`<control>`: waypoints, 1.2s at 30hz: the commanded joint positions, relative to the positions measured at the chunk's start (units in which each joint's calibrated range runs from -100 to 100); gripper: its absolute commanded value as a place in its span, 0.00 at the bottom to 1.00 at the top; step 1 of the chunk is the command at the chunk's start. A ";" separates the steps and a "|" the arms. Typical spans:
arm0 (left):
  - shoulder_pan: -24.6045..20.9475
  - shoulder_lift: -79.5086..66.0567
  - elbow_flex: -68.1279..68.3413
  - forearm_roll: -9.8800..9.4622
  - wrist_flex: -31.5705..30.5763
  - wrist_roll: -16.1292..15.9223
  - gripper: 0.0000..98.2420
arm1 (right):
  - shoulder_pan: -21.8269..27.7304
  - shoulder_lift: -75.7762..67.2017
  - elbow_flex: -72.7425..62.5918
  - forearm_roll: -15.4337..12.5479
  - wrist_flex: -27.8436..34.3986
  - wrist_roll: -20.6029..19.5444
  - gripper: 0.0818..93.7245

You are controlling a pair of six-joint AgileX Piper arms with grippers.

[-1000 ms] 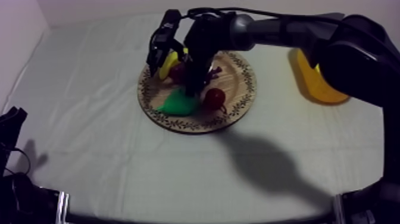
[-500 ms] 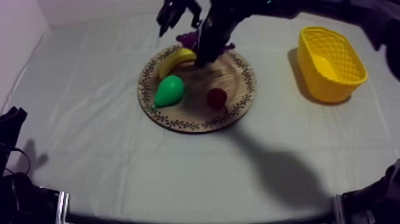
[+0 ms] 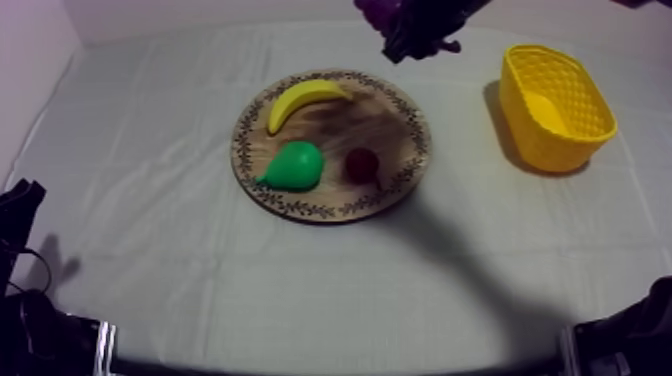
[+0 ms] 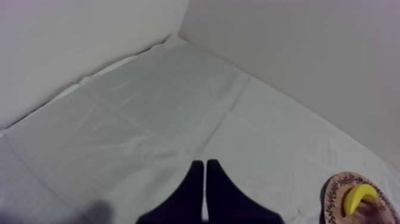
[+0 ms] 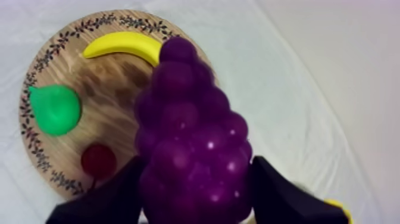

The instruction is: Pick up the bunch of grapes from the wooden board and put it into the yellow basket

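Looking down from above, the right tool [image 3: 420,30] hangs past the far rim of the wooden board [image 3: 415,160], on the side of the yellow basket [image 3: 545,150], with the purple bunch of grapes [image 3: 378,10] in it. A banana [image 3: 300,100], a pear [image 3: 293,165] and a small red fruit [image 3: 362,163] lie on the board, on the desk [image 3: 200,280]. At the left wrist, the left tool [image 4: 205,179] lies pressed into a narrow wedge, holding nothing. At the right wrist, the right tool [image 5: 196,179] is clamped round the grapes [image 5: 190,131], clear above the board [image 5: 119,21]. Lifting looks done; carrying to the basket and letting go remain.
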 commanded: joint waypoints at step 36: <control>-0.01 -0.03 0.01 -0.01 0.04 0.01 0.00 | 21.63 -28.67 14.26 -0.32 3.59 -7.18 0.30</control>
